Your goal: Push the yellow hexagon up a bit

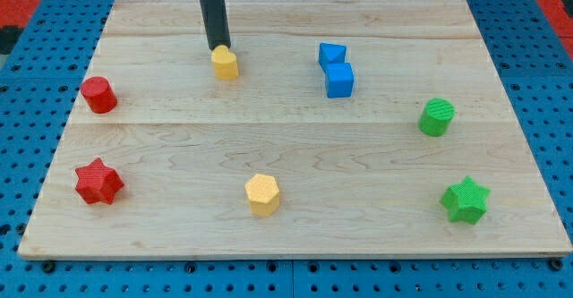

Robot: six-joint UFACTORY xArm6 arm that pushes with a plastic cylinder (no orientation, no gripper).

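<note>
Nearest the table's bottom edge, the yellow hexagon [262, 193] is lying a little left of the middle, well apart from every other block. Level with it, the red star [98, 182] is sitting close to the bottom left corner, and the green star [465, 200] is sitting close to the bottom right corner.

Farther up, the green cylinder [436, 117] is standing near the right edge, above the green star. Across from it, the red cylinder [98, 95] is standing near the left edge, above the red star.

Farther still, toward the top edge, two blue blocks are touching one another just right of the middle: a blue cube [339, 80] and, at its upper left, a blue block [331, 55] whose shape I cannot make out for sure. Left of them a small yellow block [225, 63], with a rounded or pentagon-like top, is sitting on the wood.

My tip [218, 48] is resting at the upper left edge of that small yellow block, seemingly touching it, with the dark rod rising straight out past the top edge. It is holding nothing, being a plain rod with nothing to open or close. It is standing well apart from the yellow hexagon, which is lying far below it.

The wooden table [295, 155] is showing no writing, label or brand, and neither are the blocks. Around it the blue perforated base [18, 74] is showing.
</note>
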